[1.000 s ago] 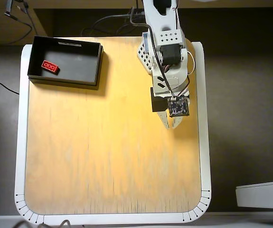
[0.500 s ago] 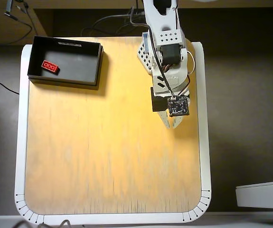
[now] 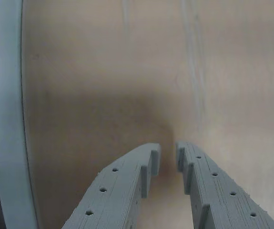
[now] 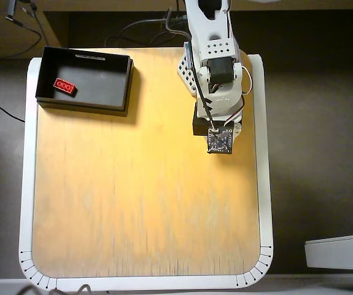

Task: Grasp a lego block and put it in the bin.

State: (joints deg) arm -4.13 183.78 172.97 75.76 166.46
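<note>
The lego block (image 4: pixel 65 86) already lies on the floor of the bin (image 4: pixel 105 98), toward its left end, at the far left corner of the table (image 4: pixel 145 203) in the overhead view. The gripper (image 3: pixel 167 155) is well apart from it, near the table's right edge, its jaws nearly together with only a thin gap and nothing between them. To my eye the job looks done, so the sensible move is to draw the arm back without sweeping toward the bin.
</note>
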